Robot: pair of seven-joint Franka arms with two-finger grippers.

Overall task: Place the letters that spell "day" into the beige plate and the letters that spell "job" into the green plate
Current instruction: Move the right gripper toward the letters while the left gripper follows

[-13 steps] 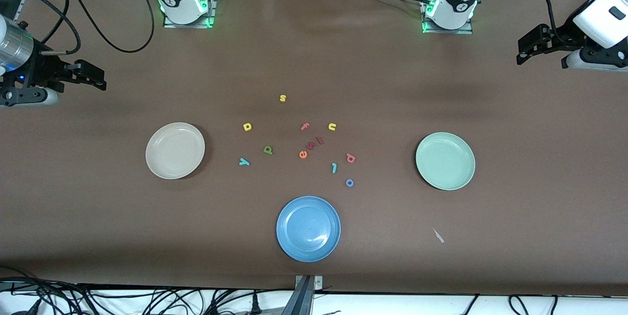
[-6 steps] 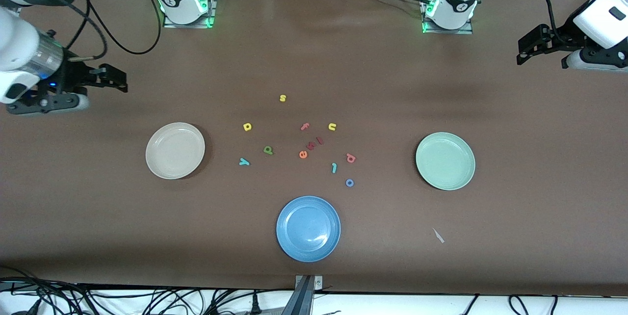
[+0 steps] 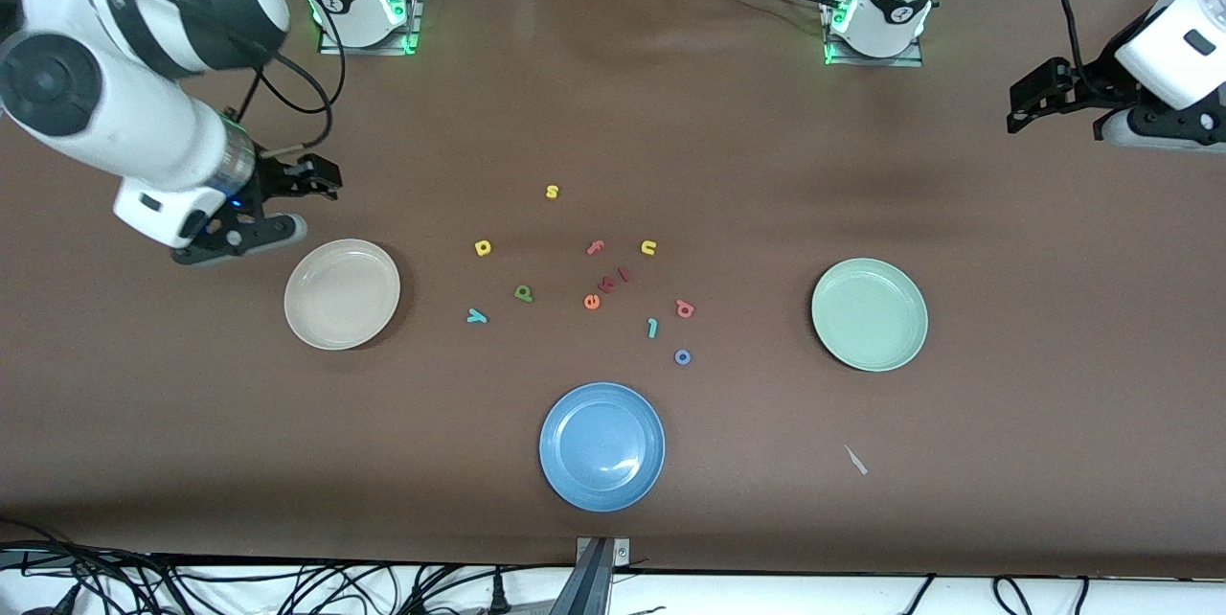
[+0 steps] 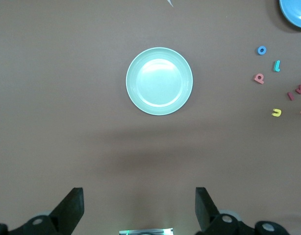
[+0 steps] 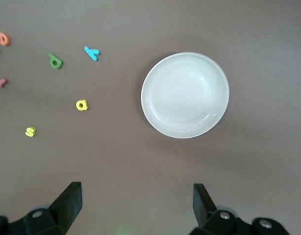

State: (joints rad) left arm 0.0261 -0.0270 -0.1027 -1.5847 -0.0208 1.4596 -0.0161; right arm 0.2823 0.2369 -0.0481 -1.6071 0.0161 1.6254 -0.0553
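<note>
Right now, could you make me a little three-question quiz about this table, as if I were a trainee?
1. True or false: the beige plate already holds a letter.
2. Which plate lies nearest the front camera? A) green plate B) blue plate C) beige plate
3. Fill in: the right pincer hangs open beside the ___ plate, while the left pincer waits open at the left arm's end of the table.

Key: 1. False, it is empty; the yellow a, green d and teal y lie on the table. 2. B. 3. beige.
</note>
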